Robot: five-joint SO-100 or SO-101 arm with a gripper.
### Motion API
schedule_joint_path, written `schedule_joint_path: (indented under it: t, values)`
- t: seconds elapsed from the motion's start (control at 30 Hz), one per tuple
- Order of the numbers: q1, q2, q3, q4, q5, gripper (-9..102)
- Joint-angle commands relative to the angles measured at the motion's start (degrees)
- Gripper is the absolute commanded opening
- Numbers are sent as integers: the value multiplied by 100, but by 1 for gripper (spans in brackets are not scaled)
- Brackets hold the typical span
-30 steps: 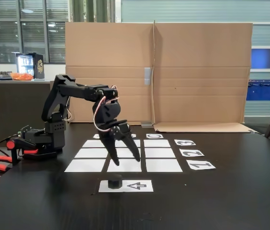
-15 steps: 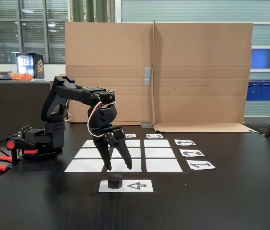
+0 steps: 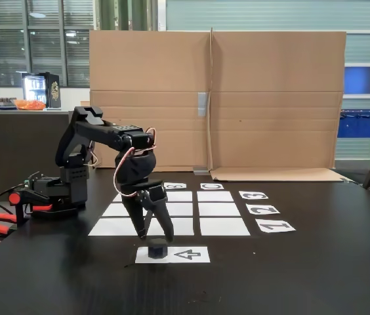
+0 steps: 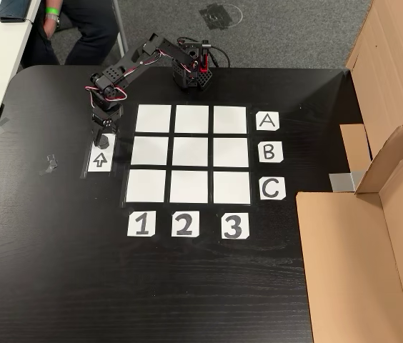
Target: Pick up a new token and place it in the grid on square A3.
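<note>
The token (image 3: pixel 157 248) is a small dark faceted puck on the left end of the white arrow strip (image 3: pixel 188 254), in front of the grid (image 3: pixel 218 210). My gripper (image 3: pixel 156 235) hangs open just above it, one finger on each side, not touching. From above, the gripper (image 4: pixel 103 134) partly covers the token (image 4: pixel 104 141) beside the grid (image 4: pixel 191 152). Square A3 (image 4: pixel 230 118) is the blank corner cell next to the "A" card (image 4: pixel 266 121) and in line with the "3" card (image 4: pixel 234 226).
A cardboard wall (image 3: pixel 218 98) stands behind the table, and cardboard (image 4: pixel 373 214) lies along its far side from above. The arm's base (image 3: pixel 54 193) is clamped at the left. A person's legs (image 4: pixel 80 21) show beyond the table. A tape scrap (image 4: pixel 50 166) lies near the strip.
The open gripper has moved slightly down and leftward, ending just above the token. The token has not moved.
</note>
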Motion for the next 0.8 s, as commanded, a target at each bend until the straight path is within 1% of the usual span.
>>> schedule_joint_path:
  t: [0.0, 0.13, 0.77]
  values:
    - [97, -193, -589, 193, -88, 34]
    - [149, -475, -993, 369, -123, 34]
    - [105, -756, -1521, 431, -299, 34]
